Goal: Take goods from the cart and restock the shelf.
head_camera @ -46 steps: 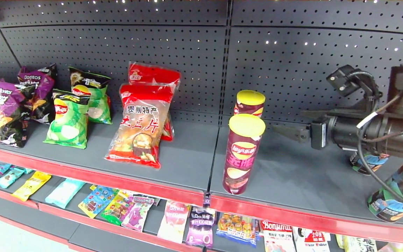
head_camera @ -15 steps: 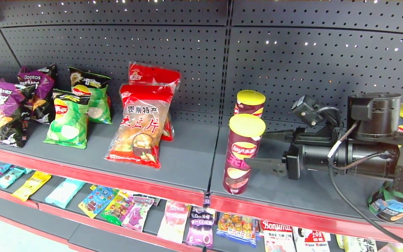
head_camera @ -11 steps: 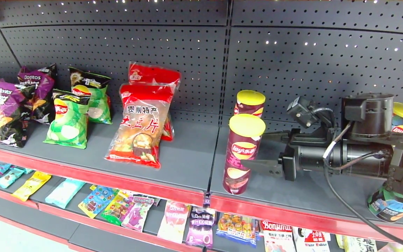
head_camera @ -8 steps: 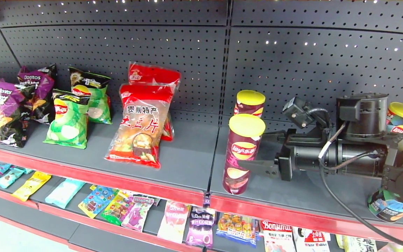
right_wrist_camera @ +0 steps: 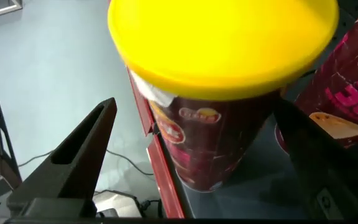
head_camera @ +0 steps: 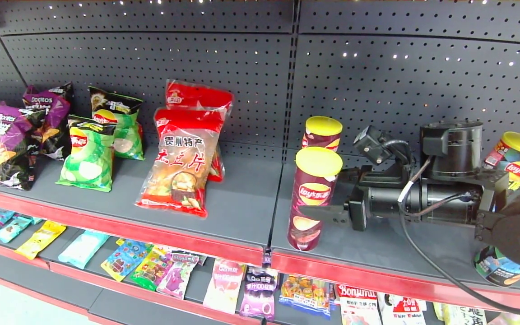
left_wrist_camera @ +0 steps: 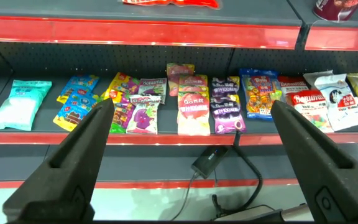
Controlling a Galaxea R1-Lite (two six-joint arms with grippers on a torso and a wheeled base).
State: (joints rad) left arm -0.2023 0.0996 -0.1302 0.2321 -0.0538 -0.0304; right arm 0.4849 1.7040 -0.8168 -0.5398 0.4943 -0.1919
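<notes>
A maroon chips can (head_camera: 313, 198) with a yellow lid stands upright at the front of the upper shelf (head_camera: 237, 203). A second, matching can (head_camera: 322, 132) stands behind it. My right gripper (head_camera: 327, 192) comes in level from the right and is open, with one finger in front of the front can and the other behind it. In the right wrist view the front can (right_wrist_camera: 222, 93) sits between the spread fingers of my right gripper (right_wrist_camera: 194, 112), and the rear can (right_wrist_camera: 347, 93) is off to one side. My left gripper (left_wrist_camera: 191, 106) is open and holds nothing, low before the lower shelf.
Red snack bags (head_camera: 183, 167), green chip bags (head_camera: 89, 158) and purple bags (head_camera: 9, 144) fill the shelf's left half. Teal cans (head_camera: 515, 155) (head_camera: 499, 268) stand at the right behind and under my arm. Small packets (left_wrist_camera: 194, 106) line the lower shelf.
My right arm has come down and moved left along the shelf. Its open fingers, earlier well right of the front can, now straddle it. The cans have not moved.
</notes>
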